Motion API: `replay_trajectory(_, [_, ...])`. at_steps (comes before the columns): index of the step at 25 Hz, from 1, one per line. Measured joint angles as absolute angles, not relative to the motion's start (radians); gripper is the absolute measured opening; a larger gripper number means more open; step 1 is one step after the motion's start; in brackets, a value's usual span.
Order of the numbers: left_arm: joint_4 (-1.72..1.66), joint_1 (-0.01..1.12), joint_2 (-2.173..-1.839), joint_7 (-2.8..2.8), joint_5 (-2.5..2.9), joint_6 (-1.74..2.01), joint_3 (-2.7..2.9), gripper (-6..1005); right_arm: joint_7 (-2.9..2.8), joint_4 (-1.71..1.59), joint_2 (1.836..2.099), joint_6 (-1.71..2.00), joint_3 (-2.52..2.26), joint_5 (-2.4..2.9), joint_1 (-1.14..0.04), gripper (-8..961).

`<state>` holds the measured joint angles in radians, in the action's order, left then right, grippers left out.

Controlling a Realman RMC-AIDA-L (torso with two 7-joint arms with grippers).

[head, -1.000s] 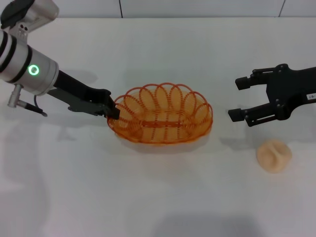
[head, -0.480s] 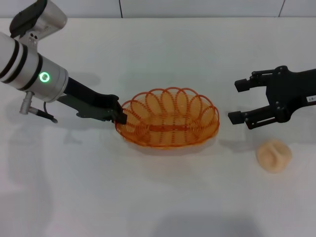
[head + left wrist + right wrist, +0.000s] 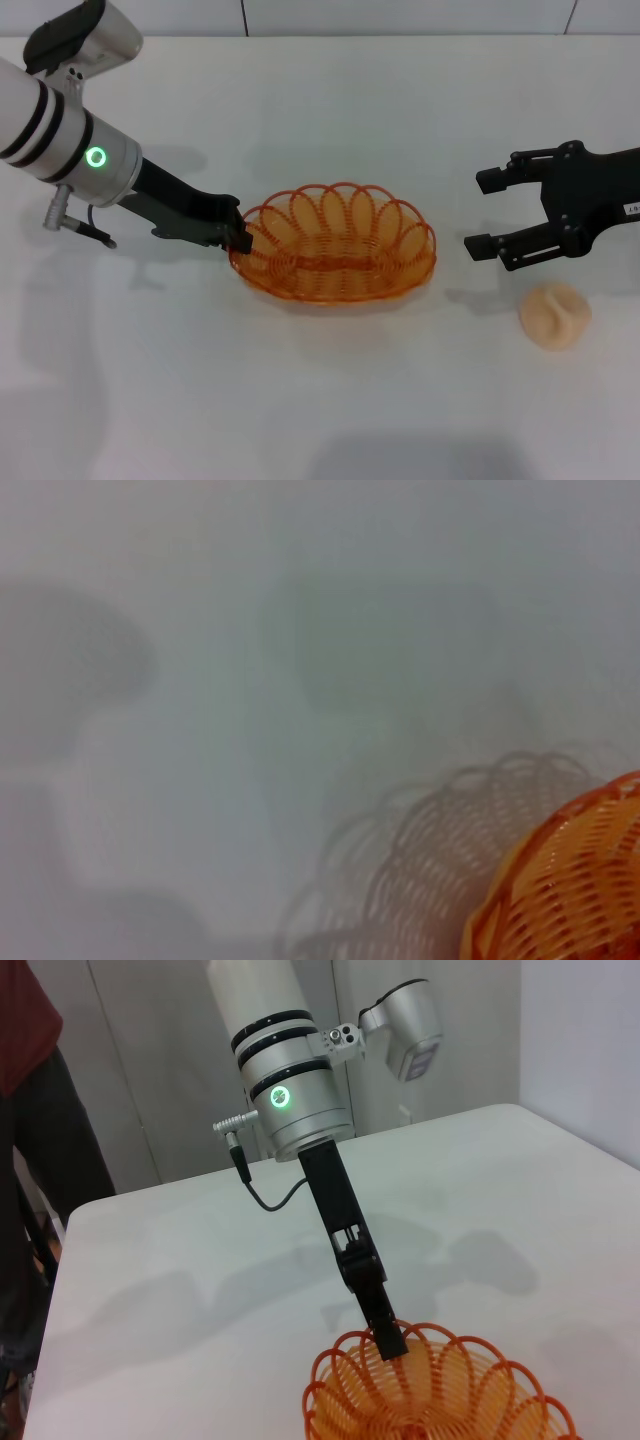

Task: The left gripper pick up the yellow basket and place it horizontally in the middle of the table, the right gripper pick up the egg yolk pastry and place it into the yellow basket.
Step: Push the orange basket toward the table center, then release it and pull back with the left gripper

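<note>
Nearest the robot, toward the right side of the white table [image 3: 320, 400], sits the egg yolk pastry [image 3: 555, 315], a small pale peach bun with a creased top, resting alone on the bare surface. It looks soft and crumbly, so it probably calls for a gentle pinch across its rounded sides rather than a hard squeeze.

Just beyond the pastry, a little further from the robot, the right gripper [image 3: 482, 212] hovers above the table with its two black fingers spread wide and nothing between them. It is near the pastry but not touching it.

Around the middle of the table, the yellow basket [image 3: 333, 255] lies with its long side running left to right, its open top facing up. It is an oval of orange-yellow translucent wire with a looped rim. It seems light and fairly stiff, though the thin loops could flex or slip; the rim is the natural place to grip.

At the basket's left end, the left gripper [image 3: 238, 232] is closed on the rim, its silver-white arm reaching in from the far left. The left wrist view shows the basket's underside above its shadow, suggesting that end is lifted slightly.
</note>
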<state>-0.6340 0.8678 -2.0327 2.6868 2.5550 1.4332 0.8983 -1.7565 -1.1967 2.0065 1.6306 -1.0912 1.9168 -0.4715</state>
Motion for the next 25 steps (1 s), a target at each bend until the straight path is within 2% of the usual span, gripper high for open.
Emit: replay_trajectory(25, [-0.637,0.893,-2.039,2.689,2.567,1.409,0.93,82,-1.755,-1.201,2.008,1.634,-1.089,1.913,-0.473,841])
